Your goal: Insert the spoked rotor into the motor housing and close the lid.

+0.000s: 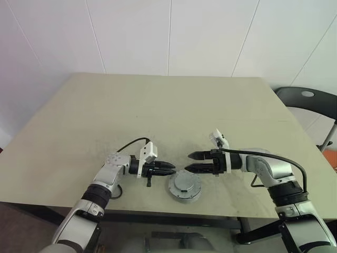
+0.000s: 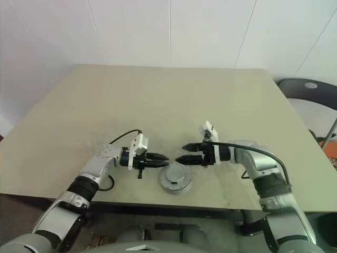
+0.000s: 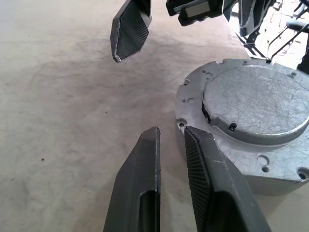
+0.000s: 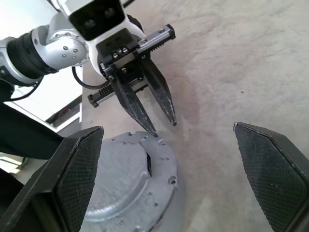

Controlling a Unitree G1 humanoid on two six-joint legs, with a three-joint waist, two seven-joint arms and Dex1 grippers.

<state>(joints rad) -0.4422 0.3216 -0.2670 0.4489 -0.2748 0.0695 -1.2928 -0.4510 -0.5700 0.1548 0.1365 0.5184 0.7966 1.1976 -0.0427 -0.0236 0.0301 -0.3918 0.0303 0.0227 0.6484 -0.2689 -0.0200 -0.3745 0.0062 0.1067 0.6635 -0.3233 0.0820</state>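
1. Left eye view has my two arms meeting near the front edge of the beige table point(image 1: 158, 110), pincers pointing at each other across a small gap.
2. My left gripper point(image 1: 169, 169) has its black fingers slightly apart with nothing between them; in the left wrist view a narrow slit remains between the tips point(image 3: 145, 159).
3. My right gripper point(image 1: 192, 162) is spread wide and empty, one finger above the other in the head views.
4. The motor housing point(image 1: 184, 186) sits on the table just in front of both pincers, close to the near edge. It shows a silver-grey round flange with small holes and a raised grey disc on top point(image 3: 256, 101); I take that disc for the lid, though I cannot tell for sure.
5. Neither pincer touches the housing; my left fingertips hang just beside its rim.
6. A dark chair point(image 1: 310, 100) stands past the table's far right corner, well apart from the work.
7. Nothing lies between my pincers and the housing.
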